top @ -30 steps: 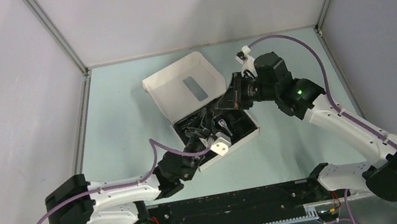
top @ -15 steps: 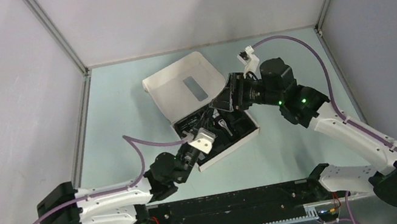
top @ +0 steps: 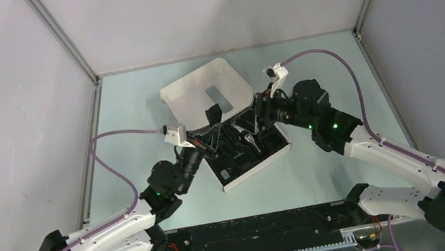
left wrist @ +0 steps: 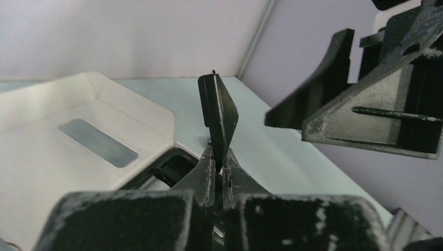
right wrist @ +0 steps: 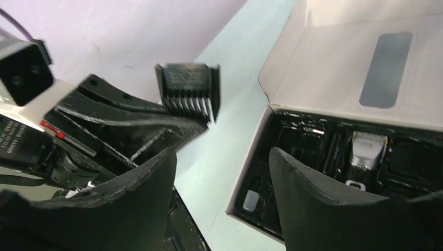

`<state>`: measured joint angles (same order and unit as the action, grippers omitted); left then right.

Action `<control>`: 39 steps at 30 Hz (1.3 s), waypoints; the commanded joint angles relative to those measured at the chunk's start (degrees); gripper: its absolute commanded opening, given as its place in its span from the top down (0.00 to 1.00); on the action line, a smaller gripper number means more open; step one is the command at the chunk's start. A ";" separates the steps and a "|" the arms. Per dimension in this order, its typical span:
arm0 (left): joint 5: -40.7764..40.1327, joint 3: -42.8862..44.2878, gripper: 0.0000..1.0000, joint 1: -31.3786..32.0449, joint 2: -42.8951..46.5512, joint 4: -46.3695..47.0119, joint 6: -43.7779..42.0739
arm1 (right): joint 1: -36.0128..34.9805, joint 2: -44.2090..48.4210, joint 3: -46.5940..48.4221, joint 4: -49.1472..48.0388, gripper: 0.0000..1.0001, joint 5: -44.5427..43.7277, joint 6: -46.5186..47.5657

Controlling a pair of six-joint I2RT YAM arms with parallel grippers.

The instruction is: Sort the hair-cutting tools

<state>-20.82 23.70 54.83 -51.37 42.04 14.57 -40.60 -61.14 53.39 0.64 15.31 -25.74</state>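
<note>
**Item held.** A flat black plastic comb attachment [right wrist: 189, 91], matte, has a rectangular back and a row of fine parallel teeth along its lower edge. Seen edge-on from the left wrist, it is a thin blade-like wedge standing upright.

**Left gripper** [left wrist: 218, 163]. The black fingers [left wrist: 209, 178], with scuffed and dusty faces, are pressed together on the lower edge of the comb attachment. The piece projects straight up beyond the fingertips. It hangs in the air over the left side of the box, touching neither box nor table. What lies directly beneath it is the open box.

**Right gripper** [right wrist: 222, 157]. The two broad, black, rough-edged fingers stand well apart with nothing between them, above the far right part of the tray. The comb attachment is near and to the left of this gripper, apart from its fingers.

**Box.** A white cardboard box [top: 191, 100] lies open on the pale green table [top: 128, 114]. Its smooth lid is folded back and shows a grey rectangular window [right wrist: 386, 68]. Its black moulded tray [top: 249, 155] is divided into compartments.

**Clipper.** A slim silver-and-black clipper [right wrist: 366, 149] lies in a central compartment, its toothed metal head towards the lid. The contents of the other compartments are dark and not distinguishable.
</note>
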 commanded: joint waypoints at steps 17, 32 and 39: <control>4.78 0.58 1.00 -1.12 -0.97 -0.25 11.29 | -4.81 -7.73 7.63 -7.87 0.30 -4.17 1.65; 4.25 1.08 1.00 -1.07 -1.16 -1.73 11.43 | -5.82 -10.18 10.80 -1.00 0.38 -6.49 1.59; 4.12 1.31 1.00 -1.10 -1.32 -1.96 11.64 | -6.36 -10.87 10.80 1.10 0.38 -5.40 0.81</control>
<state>-16.25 23.20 54.17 -52.58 39.22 25.47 -46.41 -71.66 61.54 0.69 9.89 -24.80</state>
